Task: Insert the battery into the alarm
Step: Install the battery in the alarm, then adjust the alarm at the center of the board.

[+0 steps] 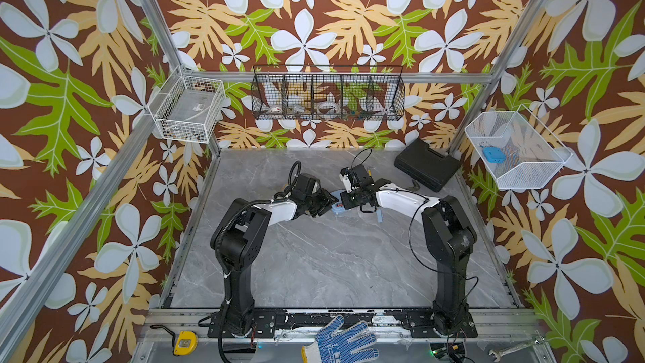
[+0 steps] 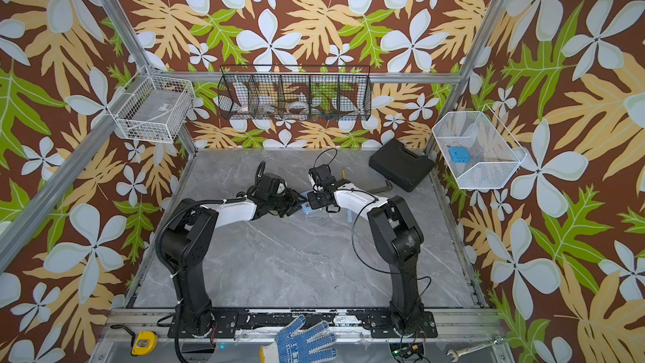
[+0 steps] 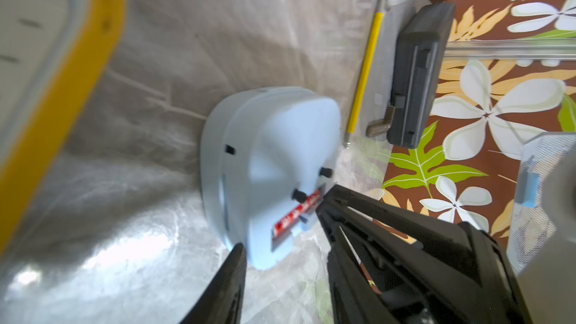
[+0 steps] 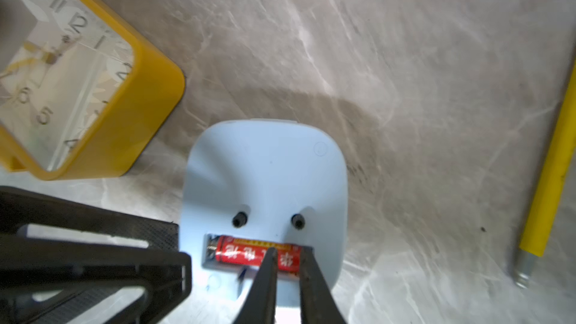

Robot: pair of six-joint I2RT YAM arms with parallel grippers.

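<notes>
The pale blue alarm (image 4: pixel 265 176) lies face down on the grey table between the two arms and shows in both top views (image 1: pixel 338 208) (image 2: pixel 308 207). A red battery (image 4: pixel 240 254) lies in the open slot in its back, also seen in the left wrist view (image 3: pixel 296 213). My right gripper (image 4: pixel 289 250) has a narrow gap between its tips, which rest on one end of the battery. My left gripper (image 3: pixel 283 249) is open around a corner of the alarm (image 3: pixel 274 151). One of its fingers (image 4: pixel 174 260) lies against the alarm's side.
A yellow clock (image 4: pixel 93 104) lies close beside the alarm. A yellow-handled tool (image 4: pixel 554 166) and a black case (image 1: pixel 427 165) lie toward the back right. A small pale blue piece (image 1: pixel 379 216) lies under the right forearm. Wire baskets hang on the walls.
</notes>
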